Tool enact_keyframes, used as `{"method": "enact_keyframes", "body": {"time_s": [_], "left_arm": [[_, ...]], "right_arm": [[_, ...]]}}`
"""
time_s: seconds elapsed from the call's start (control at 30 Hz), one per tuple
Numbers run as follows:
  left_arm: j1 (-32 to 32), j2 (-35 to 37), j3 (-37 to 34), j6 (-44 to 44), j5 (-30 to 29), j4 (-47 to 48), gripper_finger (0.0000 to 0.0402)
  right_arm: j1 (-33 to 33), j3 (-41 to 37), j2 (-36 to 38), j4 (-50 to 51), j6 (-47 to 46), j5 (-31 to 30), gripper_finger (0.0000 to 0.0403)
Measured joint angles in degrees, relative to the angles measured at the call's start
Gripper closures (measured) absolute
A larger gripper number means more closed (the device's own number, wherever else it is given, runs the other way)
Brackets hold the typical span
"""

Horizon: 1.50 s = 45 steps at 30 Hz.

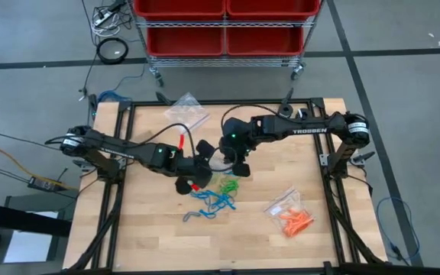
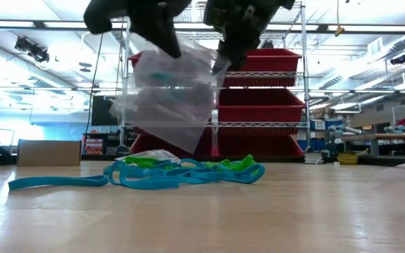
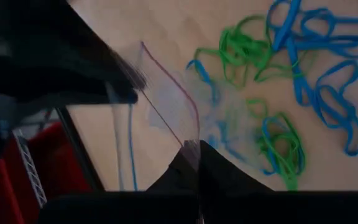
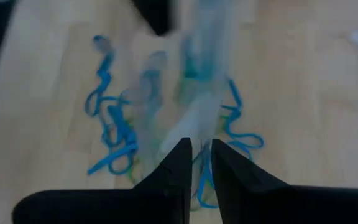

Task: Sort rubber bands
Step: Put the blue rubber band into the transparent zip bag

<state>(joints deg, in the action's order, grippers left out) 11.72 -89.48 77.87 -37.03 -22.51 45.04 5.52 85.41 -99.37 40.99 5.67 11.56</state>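
A clear plastic bag (image 2: 171, 98) hangs above the table between my two grippers, with something blue-green showing inside it. My left gripper (image 1: 198, 164) is shut on it. My right gripper (image 4: 201, 155) stands close on the bag's other side, its fingers a little apart with the bag's film between them. Below the bag, loose blue rubber bands (image 1: 216, 200) and green rubber bands (image 1: 226, 183) lie tangled on the wooden table (image 1: 151, 229). In the left wrist view the green bands (image 3: 241, 50) and blue bands (image 3: 322, 74) lie flat on the wood. My left gripper pinches the bag's top edge by its purple zip line (image 3: 188, 134) between its two shut fingers. The fingers slant down from the table's left. The bag hangs below them, clear of the table. My right gripper has the bag's edge (image 4: 197, 124) in the gap between its fingers; I cannot tell whether they touch it.
A clear bag with orange rubber bands (image 1: 290, 214) lies near the table's right front. Another clear bag (image 1: 187, 109) lies at the far edge. A cart with red bins (image 1: 224, 30) stands beyond the table. Bare wood shows at the near left.
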Motion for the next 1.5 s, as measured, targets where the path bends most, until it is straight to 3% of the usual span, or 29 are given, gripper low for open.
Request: {"method": "enact_keyframes", "body": {"time_s": [0.07,0.13,0.43,0.83,0.93,1.13,1.5], "left_arm": [[0.9,0.72,0.0,-0.6,0.12,-1.78,0.04],[1.6,1.2,0.0,-1.32,0.4,-2.82,0.04],[1.81,1.28,0.0,-0.41,0.12,1.3,0.0401],[-0.04,1.26,0.0,2.59,3.11,5.62,0.0401],[-0.55,1.25,0.0,2.56,5.52,4.5,0.0401],[-0.92,1.37,0.0,2.5,9.96,0.51,0.0401],[-2.45,5.47,-1.53,6.06,10.8,-1.55,0.0401]], "right_arm": [[0.36,0.0,0.02,-0.32,-4.96,-2.95,0.0358],[1.23,0.0,0.02,-1.6,-7.06,-1.77,0.0364],[2.04,0.07,0.9,-10.28,-8.02,17.49,0.0359],[-1.63,0.04,4.12,-9.06,10.2,27.03,0.0347],[-4.55,0.03,4.07,-9.14,14.59,26.03,0.0341],[-6.15,0.02,3.92,-8.91,15.29,18.44,0.0336],[-4.81,-0.02,8.23,-5.8,16.02,6.41,0.0337]]}}
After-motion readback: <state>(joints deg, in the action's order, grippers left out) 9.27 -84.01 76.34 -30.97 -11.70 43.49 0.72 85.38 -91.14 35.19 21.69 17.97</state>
